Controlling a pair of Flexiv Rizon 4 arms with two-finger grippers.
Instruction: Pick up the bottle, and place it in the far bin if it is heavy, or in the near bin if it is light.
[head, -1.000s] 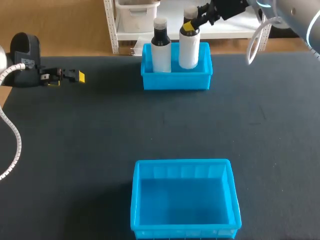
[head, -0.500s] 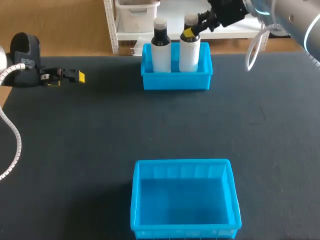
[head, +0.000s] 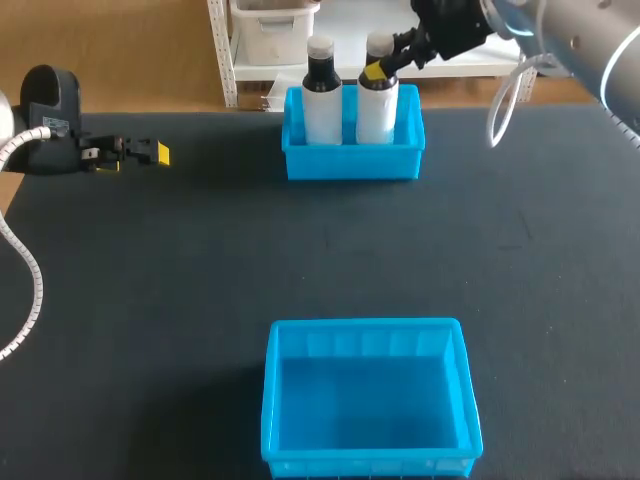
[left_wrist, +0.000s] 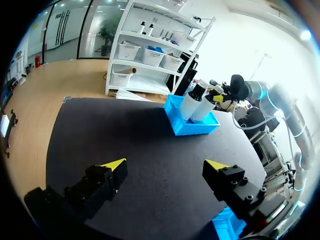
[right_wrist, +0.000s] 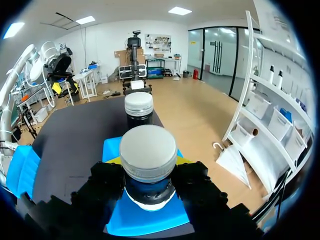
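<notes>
bottle (head: 376, 105): upright in far bin (head: 350, 162), just beside second bottle (head: 322, 100)
right fingers (head: 374, 72): closed around bottle's neck, from both sides
left fingers (head: 158, 153): spread wide, holding nothing, above desk (head: 200, 280), well apart from far bin

The dark table (head: 150, 300) bears a far bin (head: 352, 162) and a near bin (head: 365, 325).

bottle (head: 376, 108) lower, deeper w/in far bin (head: 352, 160)
</notes>
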